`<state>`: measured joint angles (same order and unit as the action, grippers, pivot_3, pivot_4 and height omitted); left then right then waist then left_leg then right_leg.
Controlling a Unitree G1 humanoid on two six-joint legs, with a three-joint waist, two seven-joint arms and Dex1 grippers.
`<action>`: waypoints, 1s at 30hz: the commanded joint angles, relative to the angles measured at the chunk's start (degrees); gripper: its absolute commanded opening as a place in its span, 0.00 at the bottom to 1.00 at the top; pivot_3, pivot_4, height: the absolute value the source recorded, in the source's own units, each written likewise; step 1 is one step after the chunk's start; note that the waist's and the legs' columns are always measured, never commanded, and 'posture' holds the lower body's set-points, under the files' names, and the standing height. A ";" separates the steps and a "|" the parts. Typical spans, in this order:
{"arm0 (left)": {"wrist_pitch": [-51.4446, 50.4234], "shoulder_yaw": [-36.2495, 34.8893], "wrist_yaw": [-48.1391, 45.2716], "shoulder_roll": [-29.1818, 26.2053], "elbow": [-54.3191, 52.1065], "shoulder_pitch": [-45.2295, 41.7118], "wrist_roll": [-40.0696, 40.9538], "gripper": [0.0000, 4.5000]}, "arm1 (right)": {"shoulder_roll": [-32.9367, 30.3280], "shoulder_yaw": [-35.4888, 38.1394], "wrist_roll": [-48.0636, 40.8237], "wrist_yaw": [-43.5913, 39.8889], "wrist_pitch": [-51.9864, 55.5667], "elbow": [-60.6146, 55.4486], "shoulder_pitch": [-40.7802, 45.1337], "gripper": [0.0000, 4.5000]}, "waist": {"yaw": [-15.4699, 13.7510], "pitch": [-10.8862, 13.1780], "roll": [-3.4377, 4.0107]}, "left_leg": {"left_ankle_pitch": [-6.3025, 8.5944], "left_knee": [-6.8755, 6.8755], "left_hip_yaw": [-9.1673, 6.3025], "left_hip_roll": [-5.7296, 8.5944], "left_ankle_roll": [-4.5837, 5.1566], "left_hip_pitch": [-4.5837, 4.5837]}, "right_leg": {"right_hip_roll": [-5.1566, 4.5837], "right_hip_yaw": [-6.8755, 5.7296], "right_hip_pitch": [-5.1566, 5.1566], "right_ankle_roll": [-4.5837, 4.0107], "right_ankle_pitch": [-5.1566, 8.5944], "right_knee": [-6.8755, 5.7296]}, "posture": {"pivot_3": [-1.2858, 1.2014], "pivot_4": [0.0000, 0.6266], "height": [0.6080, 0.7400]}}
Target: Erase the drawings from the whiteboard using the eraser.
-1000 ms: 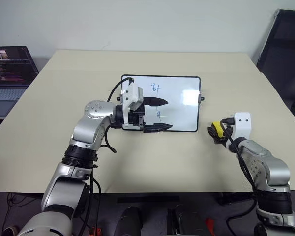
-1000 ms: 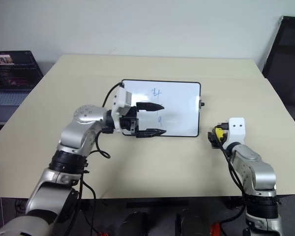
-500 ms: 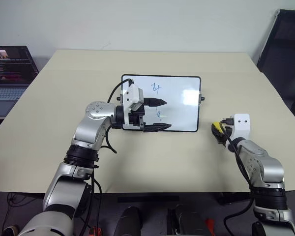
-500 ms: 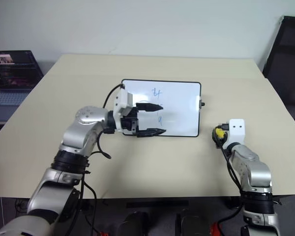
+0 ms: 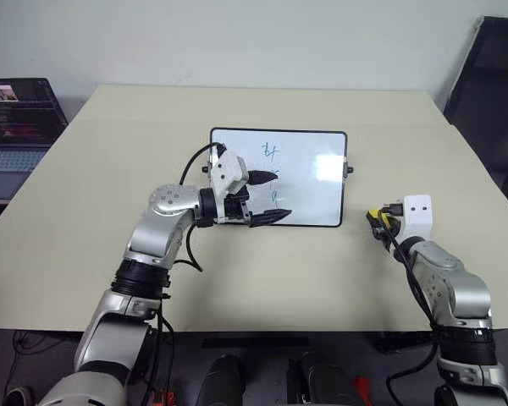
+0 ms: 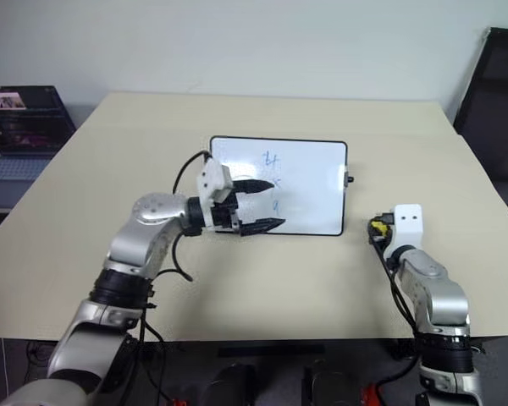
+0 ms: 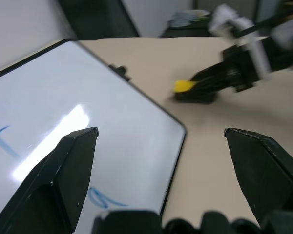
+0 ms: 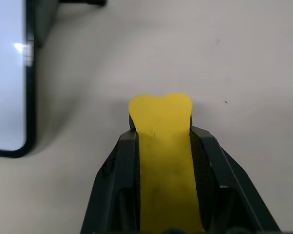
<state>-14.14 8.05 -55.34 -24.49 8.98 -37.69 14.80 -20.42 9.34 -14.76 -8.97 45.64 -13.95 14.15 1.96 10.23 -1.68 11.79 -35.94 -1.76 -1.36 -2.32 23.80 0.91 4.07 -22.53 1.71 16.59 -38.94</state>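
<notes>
Beside the whiteboard (image 5: 279,178), the right gripper (image 8: 161,141) squeezes the eraser (image 8: 161,146), clearest at its wrist; the left gripper (image 5: 268,196) gapes over the drawings (image 5: 271,154).

- The beige table (image 5: 262,262) carries everything here
- The whiteboard (image 5: 309,190) lies flat near the table's middle, long sides running left to right
- The eraser (image 8: 165,161) sits on the table just right of the whiteboard, pinched in the right gripper (image 8: 162,134)
</notes>
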 commanded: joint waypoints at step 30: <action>-24.16 -4.55 21.41 -4.99 -9.18 -4.08 -4.06 1.00 | 4.55 -24.29 10.41 -19.98 -20.48 22.44 39.69 0.23 | 0.82 0.03 0.00 | -0.01 -0.01 0.10 0.00 -0.02 0.29 | -0.07 0.00 -0.45 -0.26 -0.25 -0.13 | 0.52 0.24 1.00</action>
<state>-39.50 3.89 -33.41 -28.94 0.23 -41.56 11.23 -16.07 -14.70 -5.24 -27.53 27.34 7.67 52.21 2.78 10.26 -1.68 11.78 -35.96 -1.67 -1.37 -2.34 24.15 0.83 4.07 -23.06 1.44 16.33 -39.10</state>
